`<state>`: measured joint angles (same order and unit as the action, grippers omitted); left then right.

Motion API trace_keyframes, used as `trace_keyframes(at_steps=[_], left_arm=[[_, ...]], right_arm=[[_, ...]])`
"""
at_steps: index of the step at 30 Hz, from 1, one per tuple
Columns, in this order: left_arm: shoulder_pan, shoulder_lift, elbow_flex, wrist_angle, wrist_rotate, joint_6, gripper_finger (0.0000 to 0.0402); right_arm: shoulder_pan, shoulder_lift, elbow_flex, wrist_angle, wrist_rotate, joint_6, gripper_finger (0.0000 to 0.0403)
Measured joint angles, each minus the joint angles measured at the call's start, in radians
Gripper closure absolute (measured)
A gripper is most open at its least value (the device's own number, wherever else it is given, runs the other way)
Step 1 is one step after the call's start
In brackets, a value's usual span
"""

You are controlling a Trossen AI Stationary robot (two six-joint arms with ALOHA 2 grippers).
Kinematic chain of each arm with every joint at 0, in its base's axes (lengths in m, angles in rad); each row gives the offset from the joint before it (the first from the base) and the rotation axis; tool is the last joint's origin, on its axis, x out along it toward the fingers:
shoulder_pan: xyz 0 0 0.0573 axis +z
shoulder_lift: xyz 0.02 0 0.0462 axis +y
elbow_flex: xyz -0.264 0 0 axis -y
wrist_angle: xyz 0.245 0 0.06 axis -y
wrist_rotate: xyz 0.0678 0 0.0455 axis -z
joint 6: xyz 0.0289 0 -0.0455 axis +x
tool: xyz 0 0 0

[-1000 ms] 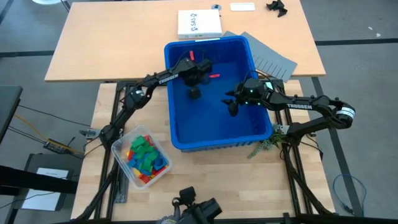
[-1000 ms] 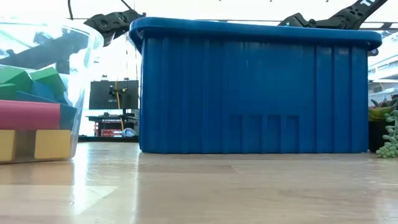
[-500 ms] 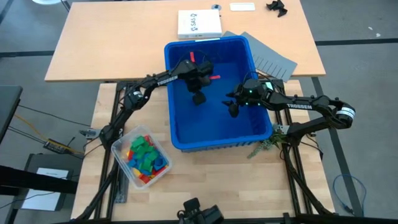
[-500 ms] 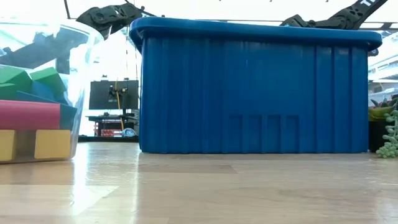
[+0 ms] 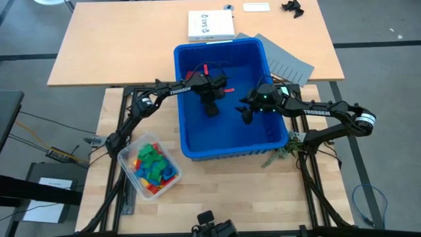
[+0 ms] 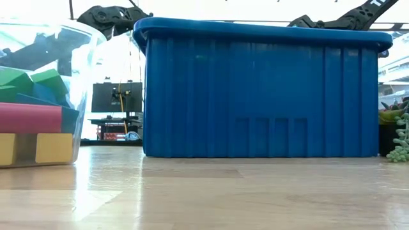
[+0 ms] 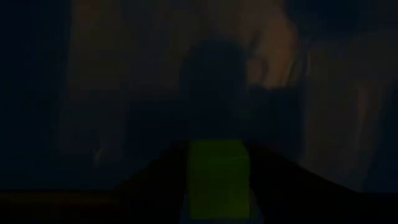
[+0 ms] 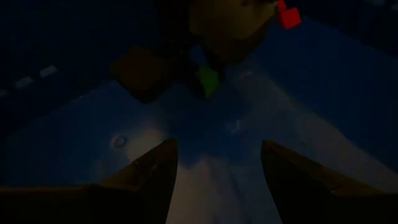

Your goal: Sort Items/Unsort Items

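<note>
The items, small toy blocks in red, yellow, green and blue (image 5: 152, 166), fill a clear tub (image 6: 83, 57) at the table's near left. My left gripper (image 5: 210, 109) reaches down into the large blue bin (image 5: 220, 45), shut on a green block (image 7: 217, 174). From the right wrist view that block (image 8: 208, 81) shows at the tip of my left gripper, low over the bin floor. My right gripper (image 8: 217, 149) hangs open inside the bin's right half (image 5: 246, 117) with nothing between its fingers. My left gripper has the green block pinched between its two fingers, which lie against the block's two opposite sides (image 7: 194, 180). The fingers come from above, pointing steeply down. Whether the block's underside rests on the bin floor, I cannot tell.
Behind the bin lie a white box (image 5: 210, 26) and grey slotted divider sheets (image 5: 284, 62). A small plant (image 5: 281, 153) stands by the bin's near right corner. The bin's tall walls (image 6: 255, 89) close both grippers in.
My left gripper has gone down deeper into the bin and a little toward the table's near edge, tipping to point more steeply down.
</note>
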<state>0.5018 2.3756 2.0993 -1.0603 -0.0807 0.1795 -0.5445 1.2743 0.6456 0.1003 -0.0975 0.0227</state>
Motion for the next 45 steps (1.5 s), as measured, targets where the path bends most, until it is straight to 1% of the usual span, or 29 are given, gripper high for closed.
trace_keyframes(at_steps=[2, 3, 7, 11, 14, 19, 23, 26, 27, 32, 34, 39, 42, 45], left_arm=[[0.000, 0.000, 0.002, -0.002, 0.000, 0.000, 0.0259], [0.000, -0.004, 0.005, -0.018, 0.000, -0.001, 0.0265], [-0.011, -0.015, 0.065, -0.105, -0.007, 0.001, 0.0265], [-0.043, -0.071, 0.149, -0.174, -0.066, 0.000, 0.0265], [-0.073, -0.134, 0.197, -0.230, -0.111, -0.028, 0.0265], [-0.140, -0.282, 0.205, -0.328, -0.181, -0.122, 0.0265], [-0.214, -0.392, 0.204, -0.431, -0.257, -0.228, 0.0265], [-0.275, -0.475, 0.204, -0.517, -0.278, -0.331, 0.0265], [-0.296, -0.507, 0.201, -0.517, -0.289, -0.366, 0.0265], [-0.424, -0.707, 0.064, -0.503, -0.291, -0.551, 0.0265], [-0.475, -0.805, -0.041, -0.511, -0.292, -0.646, 0.0265], [-0.625, -1.027, -0.325, -0.508, -0.296, -0.943, 0.0265], [-0.723, -1.123, -0.481, -0.500, -0.296, -1.103, 0.0265], [-0.795, -1.181, -0.628, -0.500, -0.273, -1.233, 0.0265]], right_arm=[[0.000, 0.000, 0.000, 0.001, -0.001, 0.000, 0.0174], [0.000, 0.000, 0.000, 0.000, 0.000, -0.004, 0.0174], [0.000, 0.000, 0.000, 0.000, 0.000, -0.025, 0.0174], [0.000, 0.000, 0.000, 0.000, 0.000, -0.026, 0.0174], [0.000, 0.000, 0.000, 0.000, 0.000, -0.026, 0.0174], [0.000, 0.000, 0.000, 0.000, 0.000, -0.026, 0.0174], [0.000, 0.000, -0.001, 0.000, 0.000, -0.026, 0.0174], [0.000, 0.000, -0.001, -0.002, -0.001, -0.023, 0.0174], [0.000, 0.000, -0.001, -0.004, -0.001, -0.023, 0.0174], [0.000, 0.000, -0.001, -0.007, -0.001, -0.019, 0.0174], [0.000, 0.000, -0.001, -0.006, -0.001, -0.012, 0.0174], [0.000, 0.000, -0.001, -0.003, -0.001, 0.006, 0.0174], [0.000, 0.000, -0.001, -0.001, 0.000, 0.008, 0.0174], [0.000, 0.000, -0.001, 0.000, -0.001, 0.010, 0.0174]])
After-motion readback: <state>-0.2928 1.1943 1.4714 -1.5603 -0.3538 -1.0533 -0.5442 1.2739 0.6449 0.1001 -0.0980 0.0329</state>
